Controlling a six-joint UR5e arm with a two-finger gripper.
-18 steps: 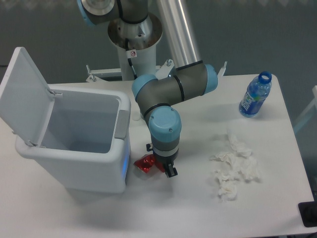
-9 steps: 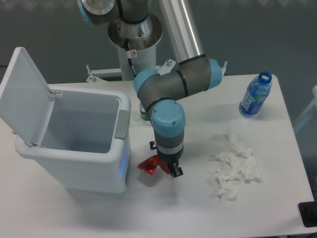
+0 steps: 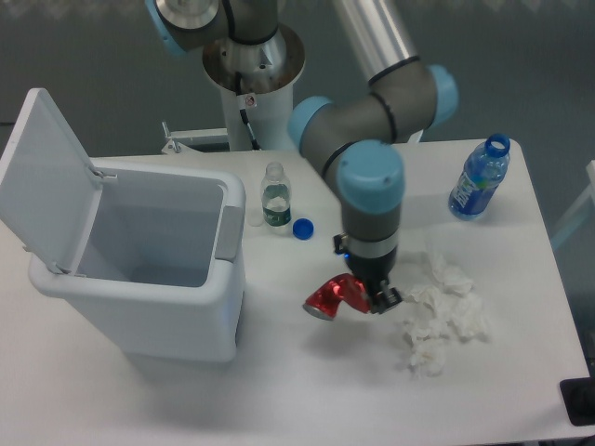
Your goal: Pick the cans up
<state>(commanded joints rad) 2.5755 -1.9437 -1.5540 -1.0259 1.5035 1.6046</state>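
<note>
The crushed red can (image 3: pixel 336 296) was gripped at its right end by the gripper (image 3: pixel 375 295), its length slanting down-left from the fingers.

Open white bin (image 3: pixel 139 279), small clear bottle (image 3: pixel 274 196), blue cap (image 3: pixel 302 228), blue-labelled bottle (image 3: pixel 480 179), crumpled tissues (image 3: pixel 442 311).

One fixed camera looks down at the table (image 3: pixel 307 390).

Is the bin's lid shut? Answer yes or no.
No, the lid stands tilted up and back from the white bin, whose inside shows.
</note>
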